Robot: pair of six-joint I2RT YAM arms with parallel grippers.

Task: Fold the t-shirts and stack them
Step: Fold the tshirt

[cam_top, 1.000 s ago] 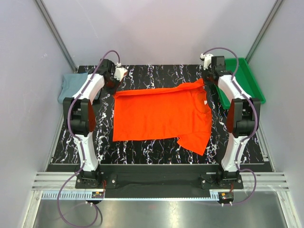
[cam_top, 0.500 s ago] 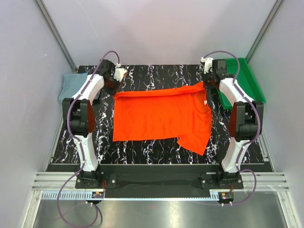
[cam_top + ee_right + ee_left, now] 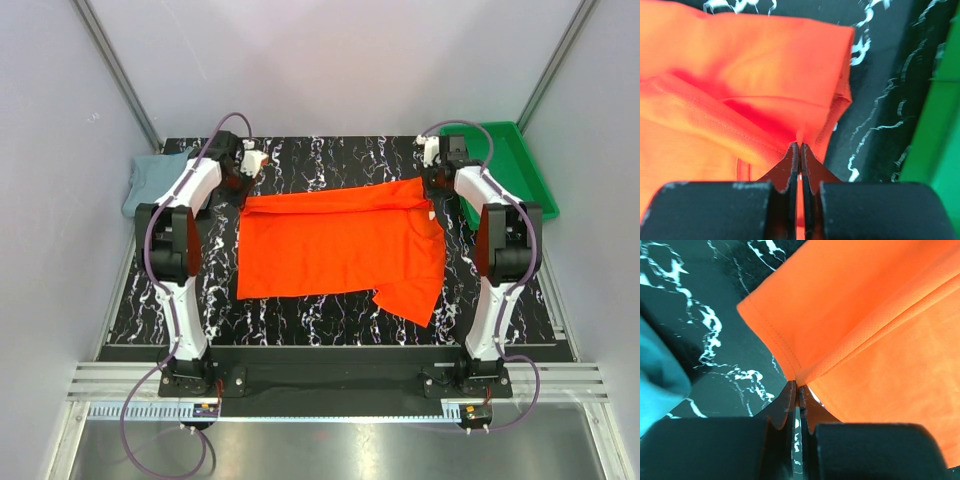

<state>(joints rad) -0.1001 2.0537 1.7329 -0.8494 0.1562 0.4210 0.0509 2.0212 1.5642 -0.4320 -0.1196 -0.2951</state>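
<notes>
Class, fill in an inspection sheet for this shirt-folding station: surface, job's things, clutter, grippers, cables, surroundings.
Surface: black marbled table, partly covered by cloth.
Job's things: orange-red t-shirt spread mid-table; grey-blue t-shirt bunched at the far-left edge.
Clutter: green tray at the far right.
Grippers: left gripper, jaws shut on the orange-red t-shirt's far-left corner; right gripper, jaws shut on its far-right edge.
Cables: purple cables loop along both arms, off the cloth.
Surroundings: pale walls on three sides.

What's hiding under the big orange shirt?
Under the orange shirt lies the black marbled table, showing all around it. The shirt's far strip is folded onto itself. Whatever else might lie beneath is covered.
</notes>
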